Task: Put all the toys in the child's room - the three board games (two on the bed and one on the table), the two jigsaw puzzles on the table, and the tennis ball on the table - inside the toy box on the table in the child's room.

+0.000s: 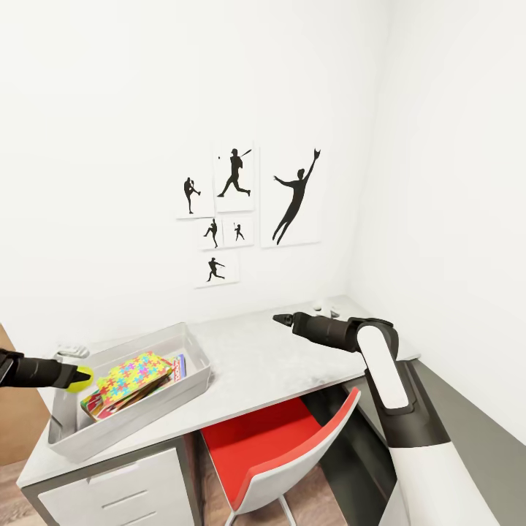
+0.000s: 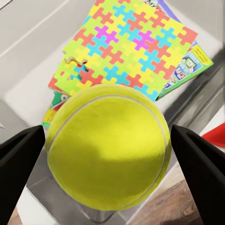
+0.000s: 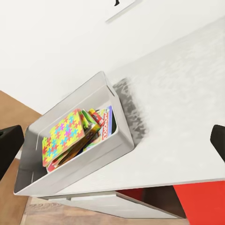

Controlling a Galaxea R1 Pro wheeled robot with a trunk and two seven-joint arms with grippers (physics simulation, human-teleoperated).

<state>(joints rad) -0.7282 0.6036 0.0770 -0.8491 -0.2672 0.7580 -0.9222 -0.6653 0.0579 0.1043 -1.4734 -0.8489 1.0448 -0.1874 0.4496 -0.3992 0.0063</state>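
Left jaws (image 2: 110,150) pinch the tennis ball (image 2: 108,147) above the toy box (image 1: 146,409) on the desk (image 1: 270,365). The left wrist view shows a jigsaw puzzle (image 2: 126,47) under it. Right jaws (image 1: 283,318) are spread.

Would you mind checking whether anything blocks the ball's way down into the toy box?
Nothing visible does. The left gripper holds the ball over the open toy box; below lies only a puzzle on game boxes.

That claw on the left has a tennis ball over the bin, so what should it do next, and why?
Probably open and drop it. The left claw holds the tennis ball above the bin, with the puzzle and game boxes already lying inside, right below the ball.
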